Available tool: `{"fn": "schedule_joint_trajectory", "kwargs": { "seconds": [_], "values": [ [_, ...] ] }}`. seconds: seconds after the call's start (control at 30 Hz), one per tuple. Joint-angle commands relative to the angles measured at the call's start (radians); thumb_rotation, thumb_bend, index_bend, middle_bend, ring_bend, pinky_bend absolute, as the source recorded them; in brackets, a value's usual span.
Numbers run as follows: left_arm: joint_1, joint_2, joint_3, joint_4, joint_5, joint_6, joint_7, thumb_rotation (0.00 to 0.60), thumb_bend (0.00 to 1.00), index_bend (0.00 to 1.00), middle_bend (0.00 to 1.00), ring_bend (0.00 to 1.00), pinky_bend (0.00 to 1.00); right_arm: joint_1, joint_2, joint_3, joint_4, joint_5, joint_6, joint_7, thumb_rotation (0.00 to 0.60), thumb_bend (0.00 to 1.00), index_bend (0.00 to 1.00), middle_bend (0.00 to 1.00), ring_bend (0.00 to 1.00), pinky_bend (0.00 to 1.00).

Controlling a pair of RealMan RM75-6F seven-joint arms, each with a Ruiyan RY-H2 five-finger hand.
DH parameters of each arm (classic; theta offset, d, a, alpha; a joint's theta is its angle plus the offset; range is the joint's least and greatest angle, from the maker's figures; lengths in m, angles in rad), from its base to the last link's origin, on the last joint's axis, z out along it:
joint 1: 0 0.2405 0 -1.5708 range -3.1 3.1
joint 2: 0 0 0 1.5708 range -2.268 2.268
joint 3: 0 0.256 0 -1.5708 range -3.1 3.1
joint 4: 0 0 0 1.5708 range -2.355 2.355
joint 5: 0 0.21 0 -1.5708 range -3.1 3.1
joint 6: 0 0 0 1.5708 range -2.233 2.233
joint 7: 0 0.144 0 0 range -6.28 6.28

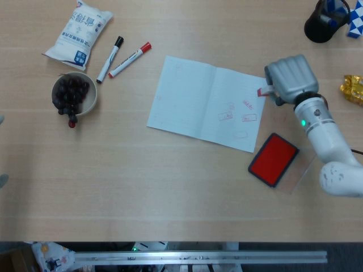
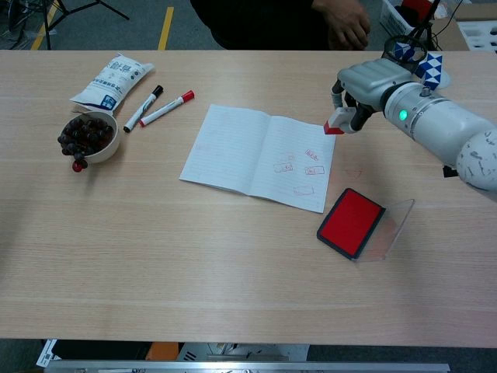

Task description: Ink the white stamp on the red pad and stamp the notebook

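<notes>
Stamp [image 2: 335, 124] sat gripped in the right hand [image 2: 363, 84], raised just beyond the open notebook's [image 1: 193, 102] right edge.

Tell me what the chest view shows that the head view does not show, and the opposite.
Only the chest view shows a person's hand at the far table edge, the floor beyond, and the clear lid of the red ink pad plainly. Only the head view shows the gold wrapper. Both show the right hand holding the white stamp beside the open white notebook with its red stamp marks, the two markers, the bowl of dark fruit, the white packet and the black pen cup.
</notes>
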Motion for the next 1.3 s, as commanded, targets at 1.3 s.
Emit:
{"fn": "schedule_joint_trajectory", "kwargs": {
  "seconds": [1.3],
  "values": [
    [-0.005,0.001,0.012,-0.008,-0.005,-0.025,0.019,0.600,0.12,0.05,0.14,0.20,0.12,-0.078,-0.071,-0.122,0.166,-0.065,-0.091,0.019,0.600,0.41,0.63,0.48,0.38,0.39]
  ]
}}
